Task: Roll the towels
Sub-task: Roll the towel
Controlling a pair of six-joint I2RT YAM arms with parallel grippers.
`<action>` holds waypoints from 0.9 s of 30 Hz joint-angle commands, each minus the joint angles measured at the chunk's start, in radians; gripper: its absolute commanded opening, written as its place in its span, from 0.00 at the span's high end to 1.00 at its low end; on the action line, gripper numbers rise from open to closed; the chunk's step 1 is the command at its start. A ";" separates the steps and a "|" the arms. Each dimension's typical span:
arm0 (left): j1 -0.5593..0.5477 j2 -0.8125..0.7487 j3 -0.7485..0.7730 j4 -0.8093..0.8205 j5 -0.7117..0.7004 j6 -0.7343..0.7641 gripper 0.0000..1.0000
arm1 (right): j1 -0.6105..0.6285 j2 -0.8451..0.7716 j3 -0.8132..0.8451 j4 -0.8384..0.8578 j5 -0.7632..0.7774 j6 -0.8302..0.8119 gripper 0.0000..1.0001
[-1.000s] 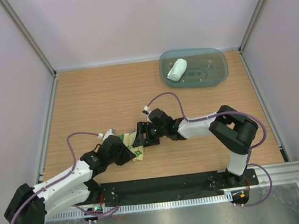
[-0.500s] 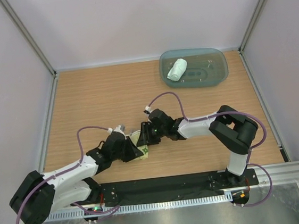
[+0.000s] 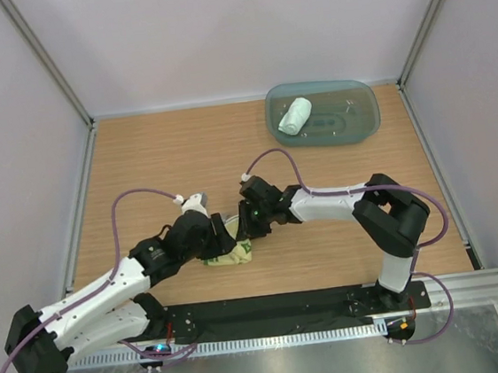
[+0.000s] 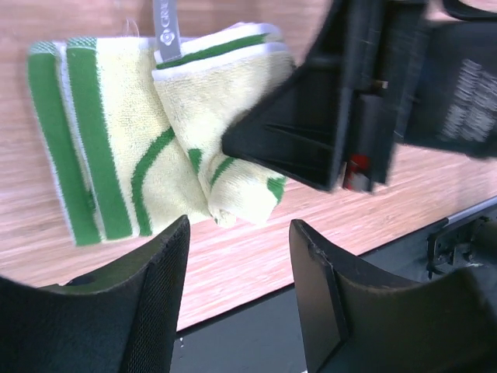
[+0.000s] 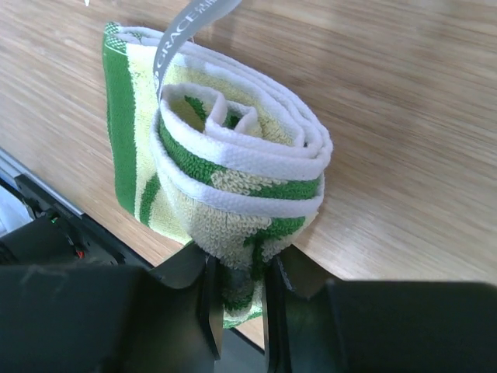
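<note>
At 7 o'clock, left hand (image 4: 239, 233): fingers spread wide, poised over yellow towel (image 4: 155, 132), gripping nothing. This towel partly rolled, lying at 6 o'clock on desk (image 3: 140, 162), near front edge. Then right hand (image 5: 241, 268): clamped narrow on roll's end. At 1 o'clock, mint-white towel (image 3: 295, 115), rolled, inside teal tray (image 3: 362, 121).

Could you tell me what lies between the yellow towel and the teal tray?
The top view shows the right gripper, shut on the yellow towel, then its purple cable loop; beyond that, only bare table up to the teal tray.
</note>
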 commanded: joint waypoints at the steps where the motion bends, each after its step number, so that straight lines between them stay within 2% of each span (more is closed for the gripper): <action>1: -0.089 -0.059 0.064 -0.151 -0.213 0.066 0.45 | 0.005 -0.015 0.090 -0.172 0.055 0.020 0.95; 6: -0.221 -0.015 0.104 -0.113 -0.325 0.084 0.44 | 0.013 0.034 0.142 -0.241 0.040 0.036 0.96; 11: -0.347 0.160 0.151 -0.018 -0.420 0.142 0.42 | 0.011 0.044 0.165 -0.264 0.040 0.056 0.96; 15: -0.371 0.284 0.208 0.048 -0.431 0.184 0.26 | 0.013 0.045 0.169 -0.272 0.034 0.062 0.94; 18: -0.376 0.379 0.248 0.046 -0.448 0.207 0.21 | 0.013 0.044 0.169 -0.272 0.028 0.059 0.94; 22: -0.379 0.476 0.285 0.034 -0.445 0.210 0.18 | 0.013 0.036 0.169 -0.275 0.020 0.060 0.94; 27: -0.380 0.493 0.248 0.042 -0.415 0.164 0.22 | 0.011 0.025 0.176 -0.289 0.011 0.059 0.93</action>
